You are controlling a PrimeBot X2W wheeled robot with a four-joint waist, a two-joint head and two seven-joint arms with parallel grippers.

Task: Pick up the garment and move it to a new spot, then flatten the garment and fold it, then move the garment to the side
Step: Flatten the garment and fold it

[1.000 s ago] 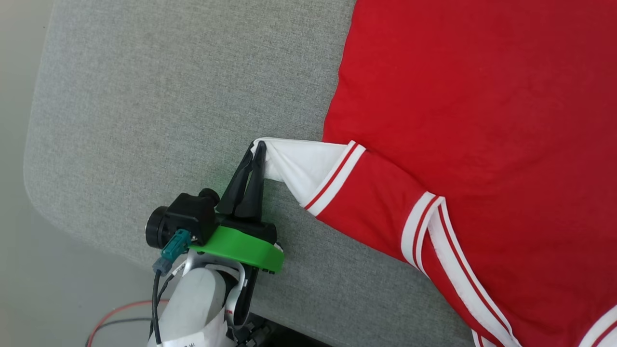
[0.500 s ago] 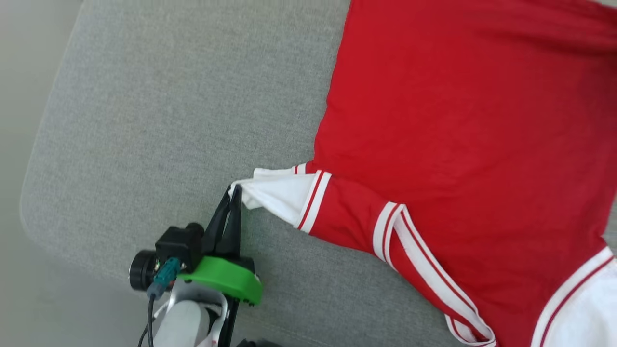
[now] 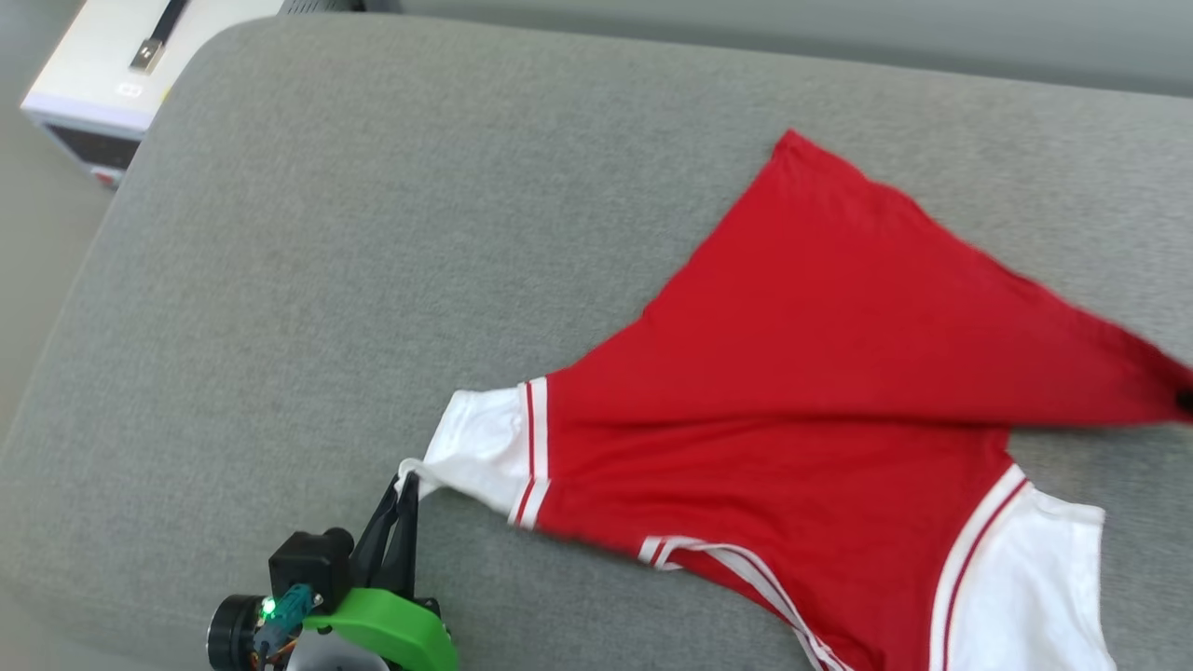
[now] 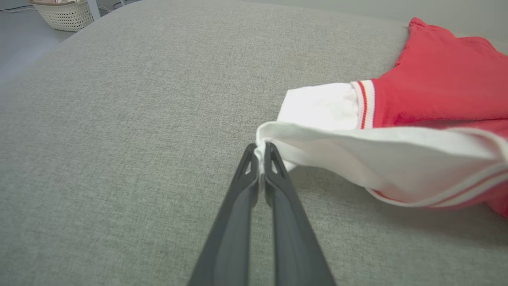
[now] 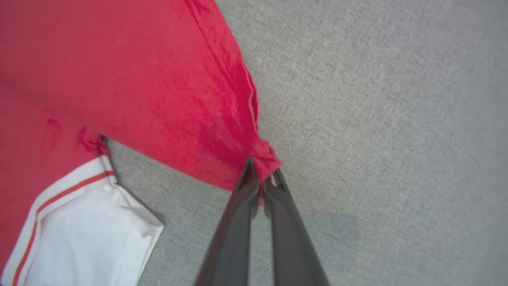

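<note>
Grey cushion (image 3: pixel 373 233) under the garment (image 3: pixel 792 373), slack and folded over itself between both arms: left gripper (image 3: pixel 403 485) pinches the white sleeve (image 3: pixel 475 447), right gripper (image 5: pixel 260 174) pinches a red corner (image 5: pixel 266 159).

Likely a home-like room. A broad grey fabric-upholstered cushion (image 3: pixel 373 233) lies here; a white woven basket (image 4: pixel 65 16) stands on the floor (image 4: pixel 16 41).

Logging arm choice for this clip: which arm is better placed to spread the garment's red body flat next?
Probably the right. The right gripper is shut on a bunched red edge of the garment, whose body lies folded over itself. The left gripper only pinches the white sleeve tip, likely an anchor.
</note>
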